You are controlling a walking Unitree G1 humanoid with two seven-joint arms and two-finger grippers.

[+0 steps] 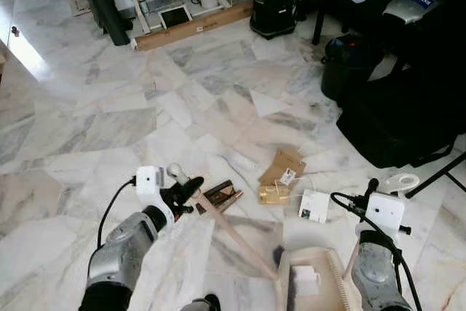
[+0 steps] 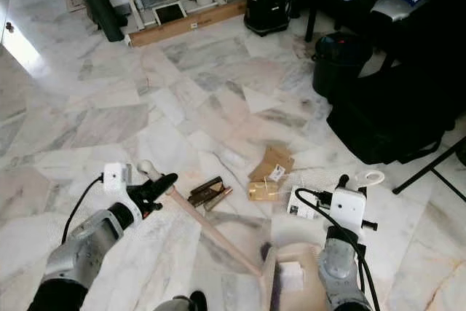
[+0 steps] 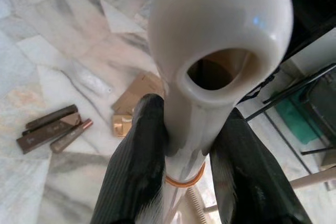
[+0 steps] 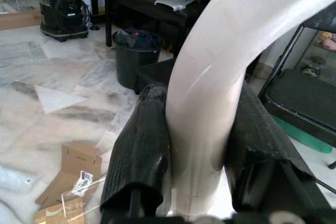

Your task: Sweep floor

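We had the left gripper [image 1: 191, 189] clenched on the top of the broom handle [image 1: 231, 230], its black fingers [image 3: 137, 171] pinching the neck just under the cream hanging loop [image 3: 220, 40]. The handle ran down and across to the broom head [image 1: 279, 256], which sat low in the head views, touching the left edge of the dustpan [image 1: 312, 276]. The right gripper [image 1: 380, 187] was closed around the pale curved dustpan handle [image 4: 220, 77], and a white scrap [image 1: 305, 279] already lay inside the pan.

The litter was ahead of the pan on the marble floor [image 1: 109, 107]: a folded brown cardboard piece [image 1: 282, 167], a small gold box [image 1: 274, 194], a white box [image 1: 314, 206] and a pair of dark brown sticks [image 1: 218, 196] (the sticks lay nearest the left gripper, close to the handle).

We judged the main risk to be the grip itself. Holding the handle at its very end gave little control over the bristles, so a stroke could twist the shaft in the fingers or let the head skip over the flat cardboard. A hard sweep might also flick the light boxes past the pan toward the black bag [image 1: 397, 118] and the bin [image 1: 344, 63] at the right, where they would be awkward to reach. If the pan lifted or tilted under the right gripper, the scrap in it could slide back out.
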